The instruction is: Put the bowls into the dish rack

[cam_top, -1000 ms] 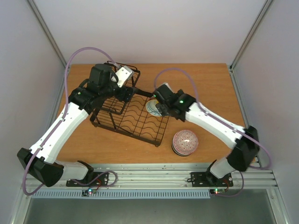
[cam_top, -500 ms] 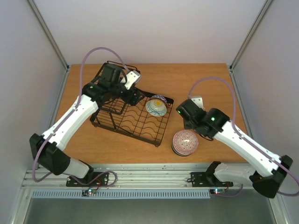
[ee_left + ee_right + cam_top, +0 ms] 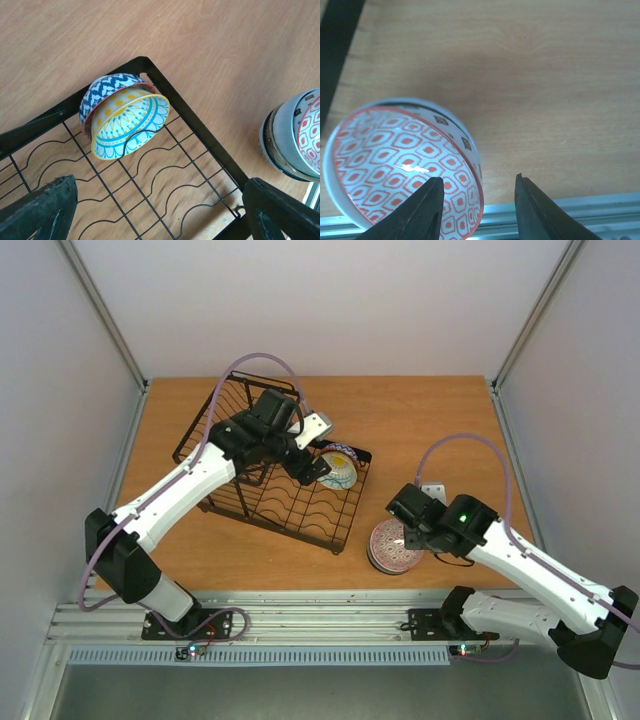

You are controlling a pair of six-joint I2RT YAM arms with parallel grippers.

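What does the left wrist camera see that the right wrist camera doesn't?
Only the left wrist: a blue zigzag bowl and a yellow-and-teal bowl standing on edge in the dish rack. Only the right wrist: the right gripper, open, and most of the red-patterned bowl's inside. Both: that bowl's stack and the wooden table.

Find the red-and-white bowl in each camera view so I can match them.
Top external: red-and-white bowl lower right of centre, beside the dish rack.
Left wrist: cut off at the right edge.
Right wrist: lower left, filling that corner.
Shared landmark: the rack's black frame, close by in every view.
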